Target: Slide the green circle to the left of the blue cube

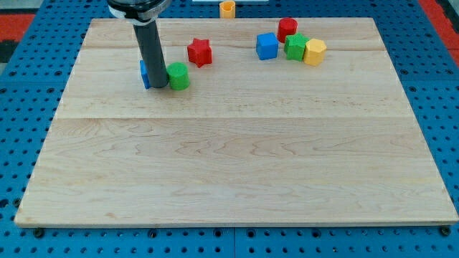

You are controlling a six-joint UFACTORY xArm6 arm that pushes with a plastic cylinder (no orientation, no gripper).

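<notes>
Standing just left of green circle [178,75], my tip [159,87] carries no gripper; blue cube [267,46] lies well right, push outstanding.

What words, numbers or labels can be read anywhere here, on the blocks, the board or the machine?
None: no text shows on the wooden board, the green circle, the blue cube or the rod ending in my tip.

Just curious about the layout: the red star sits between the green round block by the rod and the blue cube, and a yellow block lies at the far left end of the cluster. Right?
Not quite. The camera view shows the yellow block at the cluster's far right end. The red star does sit between the green round block and the blue cube.
</notes>
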